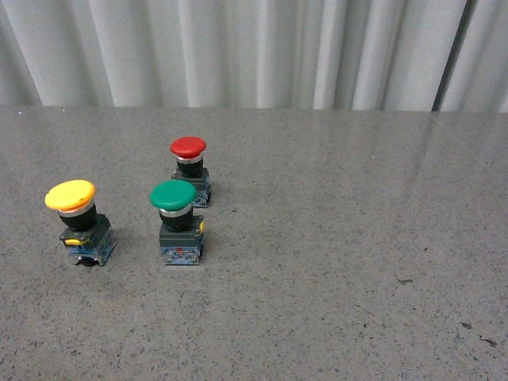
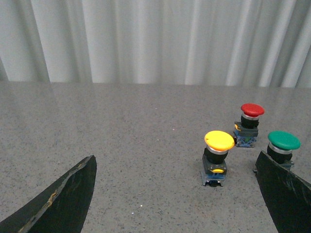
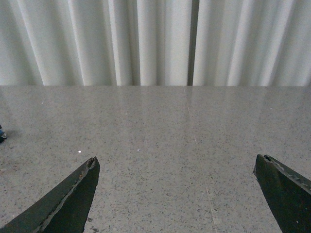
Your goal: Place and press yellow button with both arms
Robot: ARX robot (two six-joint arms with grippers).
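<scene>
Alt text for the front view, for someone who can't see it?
Three mushroom-capped push-button switches stand on a speckled grey table: the yellow-capped switch farthest left, the green-capped switch right of it, the red-capped switch behind the green. A pleated white curtain hangs behind.

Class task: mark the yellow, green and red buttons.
yellow button (image 1: pixel 80 217): front view, on its black neck.
green button (image 1: pixel 175 219): front view, on its dark neck.
red button (image 1: pixel 190 167): front view, on its black neck.

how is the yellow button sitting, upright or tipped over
Upright. The yellow button rests on its blocky base on the table, yellow cap on top, in the front and left wrist views.
</scene>
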